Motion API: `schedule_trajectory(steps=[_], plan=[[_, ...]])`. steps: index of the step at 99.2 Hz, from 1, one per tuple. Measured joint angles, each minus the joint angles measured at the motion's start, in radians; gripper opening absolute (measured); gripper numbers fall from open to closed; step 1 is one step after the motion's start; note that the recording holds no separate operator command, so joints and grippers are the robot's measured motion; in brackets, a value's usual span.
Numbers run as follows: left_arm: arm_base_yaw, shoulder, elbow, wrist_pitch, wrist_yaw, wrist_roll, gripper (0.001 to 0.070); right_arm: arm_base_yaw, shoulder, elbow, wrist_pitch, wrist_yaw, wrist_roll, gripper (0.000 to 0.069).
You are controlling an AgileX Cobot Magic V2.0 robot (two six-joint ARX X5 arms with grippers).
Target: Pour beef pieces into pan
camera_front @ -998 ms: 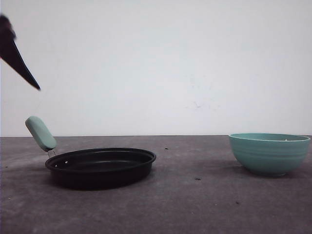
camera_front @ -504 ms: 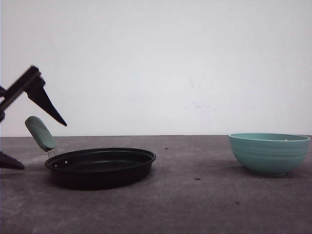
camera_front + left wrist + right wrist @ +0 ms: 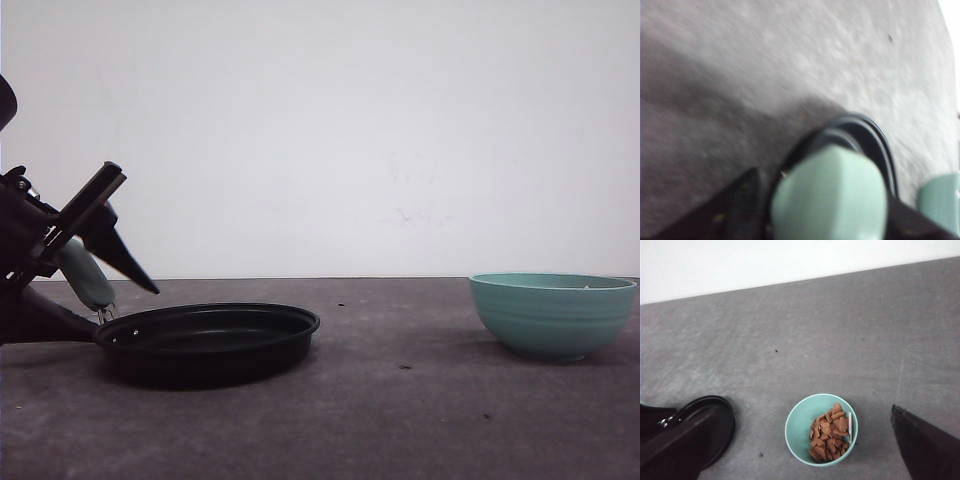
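Your left pincer (image 3: 95, 275) is spread around the pan (image 3: 207, 340) handle (image 3: 830, 197), not yet clamped; your right pincer (image 3: 790, 450) hangs spread above the bowl (image 3: 800, 427), where the beef (image 3: 828, 439) sits, well apart from the pan on the bench (image 3: 400, 420). Close off-centre and the handle may slip, skidding the pan.

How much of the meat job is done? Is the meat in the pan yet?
Not yet. The beef pieces all sit in the teal bowl, and the pan looks empty. Right now the left gripper has its fingers open around the pan's green handle. The right gripper is open above the bowl. Lifting the bowl and pouring are left.
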Motion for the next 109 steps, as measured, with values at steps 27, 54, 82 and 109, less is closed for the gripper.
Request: schedule_trajectory(steps=[27,54,82,109], plan=[[0.000,0.004,0.000,0.000,-0.023,0.016,0.0053,0.000,0.000,0.000,-0.035,0.027,-0.020,0.0683],[-0.003,-0.024,0.000,-0.013,0.034,0.029,0.0053,-0.001,0.070,0.000,-0.067,0.126,-0.048,0.0682],[-0.067,-0.264,0.003,-0.065,0.041,0.014,0.0053,-0.002,0.363,0.000,-0.022,0.130,-0.097,0.0360],[-0.149,-0.454,0.022,-0.249,0.041,0.013,0.0053,-0.002,0.638,0.000,0.049,0.102,-0.125,0.0135]])
